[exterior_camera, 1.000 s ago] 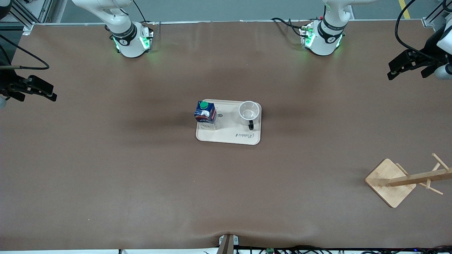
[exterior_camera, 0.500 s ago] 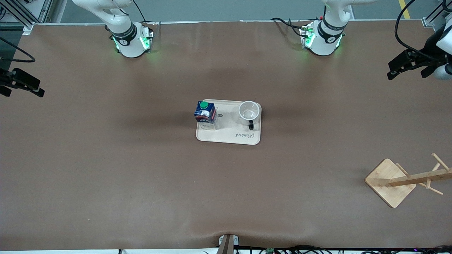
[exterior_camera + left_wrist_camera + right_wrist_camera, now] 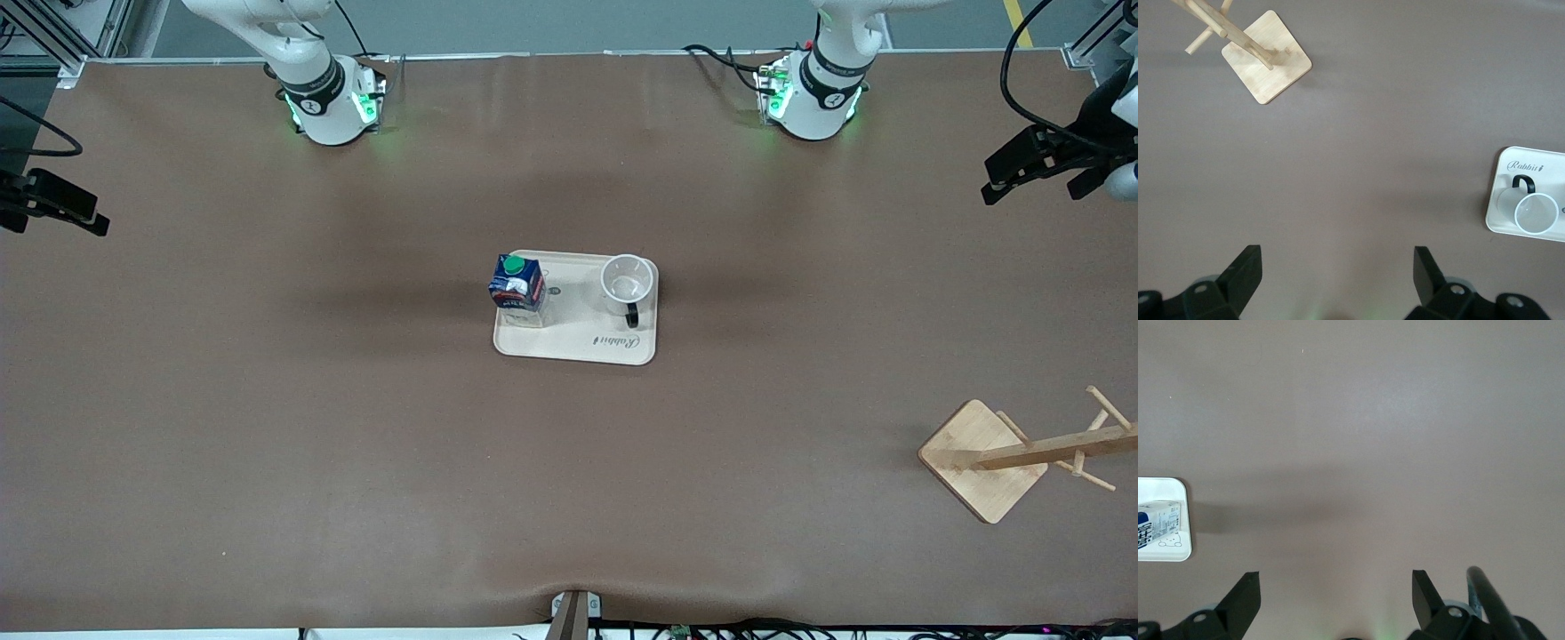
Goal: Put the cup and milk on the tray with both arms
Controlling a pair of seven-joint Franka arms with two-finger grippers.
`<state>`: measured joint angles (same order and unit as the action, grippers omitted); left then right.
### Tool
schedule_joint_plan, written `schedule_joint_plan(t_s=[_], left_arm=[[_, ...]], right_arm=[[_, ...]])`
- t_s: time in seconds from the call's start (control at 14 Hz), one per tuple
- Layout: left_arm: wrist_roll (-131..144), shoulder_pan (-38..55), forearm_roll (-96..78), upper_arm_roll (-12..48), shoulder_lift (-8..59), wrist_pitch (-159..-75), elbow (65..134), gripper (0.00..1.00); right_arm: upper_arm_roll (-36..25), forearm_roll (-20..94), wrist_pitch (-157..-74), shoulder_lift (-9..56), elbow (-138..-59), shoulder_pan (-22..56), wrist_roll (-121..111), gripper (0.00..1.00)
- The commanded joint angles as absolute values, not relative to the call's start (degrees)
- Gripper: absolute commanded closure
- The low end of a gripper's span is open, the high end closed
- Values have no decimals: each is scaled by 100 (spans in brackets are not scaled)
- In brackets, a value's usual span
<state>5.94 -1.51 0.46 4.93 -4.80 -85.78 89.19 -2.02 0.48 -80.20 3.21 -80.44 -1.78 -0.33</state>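
The cream tray lies at the table's middle. The milk carton stands upright on its end toward the right arm. The white cup stands upright on its end toward the left arm, black handle pointing toward the front camera. My left gripper is open and empty, raised over the table's edge at the left arm's end; its wrist view shows the cup on the tray. My right gripper is open and empty, raised over the right arm's end; its wrist view shows the milk on the tray.
A wooden mug rack with a square base stands near the front camera at the left arm's end, also in the left wrist view. Brown table surface lies all round the tray.
The right gripper has drawn away from the tray toward its end of the table and risen slightly. The left gripper has shifted slightly outward. Cup, milk and tray have not moved.
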Motion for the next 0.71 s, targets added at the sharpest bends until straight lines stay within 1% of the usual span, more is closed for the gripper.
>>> schedule_joint_plan(t_s=[0.0, 0.21, 0.43, 0.64], left_arm=[[536, -158, 53, 510, -413, -8517, 8754, 0], [536, -150, 53, 518, -413, -8508, 8754, 0], [536, -158, 44, 518, -413, -8508, 8754, 0], [527, -158, 44, 519, -413, -8508, 8745, 0]], right_arm=[[-132, -26, -7980, 369, -7945, -316, -53, 0], [-132, -35, -7980, 360, -7963, -290, -53, 0], [-132, -18, -8129, 369, -7972, -474, -88, 0], [-132, 9, -8112, 369, -7963, -475, -97, 0]])
